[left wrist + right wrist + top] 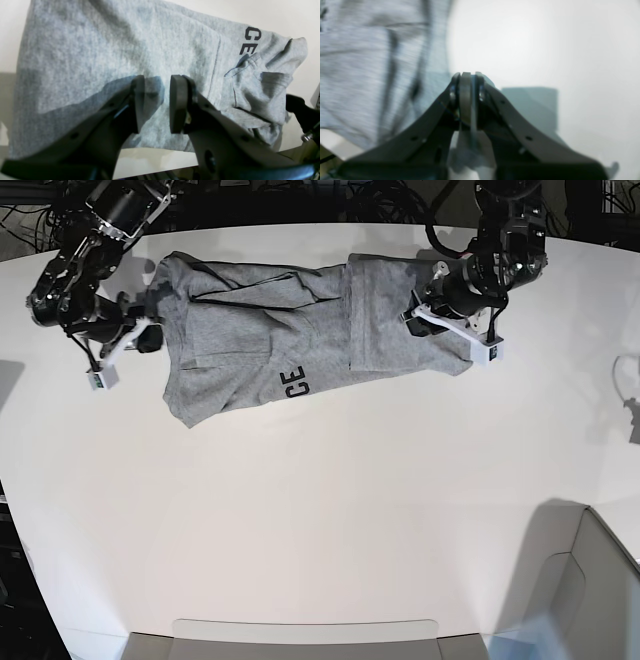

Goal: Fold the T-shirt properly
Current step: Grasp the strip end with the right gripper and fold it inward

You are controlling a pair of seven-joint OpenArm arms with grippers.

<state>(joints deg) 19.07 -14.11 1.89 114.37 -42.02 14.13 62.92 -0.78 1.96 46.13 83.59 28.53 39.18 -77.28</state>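
- The T-shirt (300, 340) lies folded at the far side of the white table (330, 510).
- Left gripper (157, 102) hangs released over one end.
- Right gripper (466, 82) looks clenched, empty, beside the other edge.

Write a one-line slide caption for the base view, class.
Partly folded grey T-shirt on a white table, the left pincer and right pincer at opposite ends.
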